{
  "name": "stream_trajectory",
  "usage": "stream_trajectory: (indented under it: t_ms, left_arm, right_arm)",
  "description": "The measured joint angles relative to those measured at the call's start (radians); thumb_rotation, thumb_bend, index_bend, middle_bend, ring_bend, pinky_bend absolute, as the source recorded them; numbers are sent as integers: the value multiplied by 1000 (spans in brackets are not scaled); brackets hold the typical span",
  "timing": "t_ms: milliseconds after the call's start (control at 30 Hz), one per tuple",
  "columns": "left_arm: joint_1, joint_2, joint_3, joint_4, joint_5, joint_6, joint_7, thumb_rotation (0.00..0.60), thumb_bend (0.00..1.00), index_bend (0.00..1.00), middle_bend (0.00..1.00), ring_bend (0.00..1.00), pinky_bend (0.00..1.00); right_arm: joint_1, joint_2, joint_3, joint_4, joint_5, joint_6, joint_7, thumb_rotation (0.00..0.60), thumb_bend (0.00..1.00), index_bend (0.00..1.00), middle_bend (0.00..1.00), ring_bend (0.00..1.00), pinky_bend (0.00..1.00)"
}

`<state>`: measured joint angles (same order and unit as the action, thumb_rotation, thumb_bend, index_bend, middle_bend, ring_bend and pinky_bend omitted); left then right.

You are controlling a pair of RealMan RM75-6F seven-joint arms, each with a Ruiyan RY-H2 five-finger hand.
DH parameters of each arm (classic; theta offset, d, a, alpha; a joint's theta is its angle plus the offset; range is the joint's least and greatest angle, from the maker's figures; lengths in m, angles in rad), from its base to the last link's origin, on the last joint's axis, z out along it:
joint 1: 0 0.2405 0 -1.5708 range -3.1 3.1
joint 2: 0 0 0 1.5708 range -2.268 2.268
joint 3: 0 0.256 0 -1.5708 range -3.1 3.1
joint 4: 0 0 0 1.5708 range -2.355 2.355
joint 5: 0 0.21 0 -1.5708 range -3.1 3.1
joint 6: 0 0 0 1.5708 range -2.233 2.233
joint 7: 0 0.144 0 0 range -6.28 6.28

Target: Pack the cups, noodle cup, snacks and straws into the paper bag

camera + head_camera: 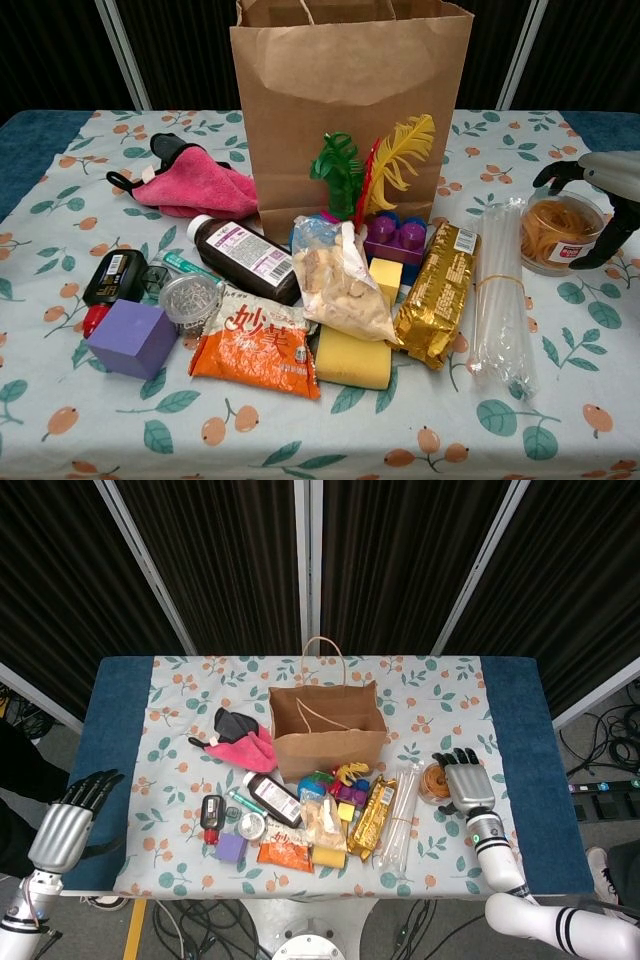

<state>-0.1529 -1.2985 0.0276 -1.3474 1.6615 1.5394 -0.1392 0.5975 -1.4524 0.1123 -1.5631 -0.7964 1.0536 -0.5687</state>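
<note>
A: The tall brown paper bag [350, 100] looks matt and lightly creased; the floral tablecloth [90, 430] is soft cloth.

B: The gold foil snack pack [435, 295] is glossy and crinkled, the clear plastic straw bundle [500, 300] shiny. The pink cloth [195, 185] looks fuzzy.

A: The right hand [465, 782] has smooth silvery metal-like shells with black fingers.

2 cameras, 1 high and 1 low, cover the same table [120, 770].

The head view looks steeply down from well above, taking in the whole tabletop. The chest view sits low and close, facing the paper bag [350, 105] front; both share it.
</note>
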Motion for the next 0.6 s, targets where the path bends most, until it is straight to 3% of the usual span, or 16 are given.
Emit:
stream_trajectory:
  t_ms: [267,400,600]
  left_arm:
    - [-1,5,-1,-11,3,3,6,600,103,177,216,149,206]
    - [0,3,-1,-11,5,6,6,600,103,177,216,149,206]
    - [-3,4,-4,-14,8,9,5,600,103,177,216,149,206]
  right_arm:
    - [-17,-15,14,6,-62,79,32,600,153,459,457,336,49]
    - [-37,-2,31,-9,-123,146,68,600,165,477,470,348,58]
    - [-53,83,82,-132,-192,222,94,600,173,479,470,348,58]
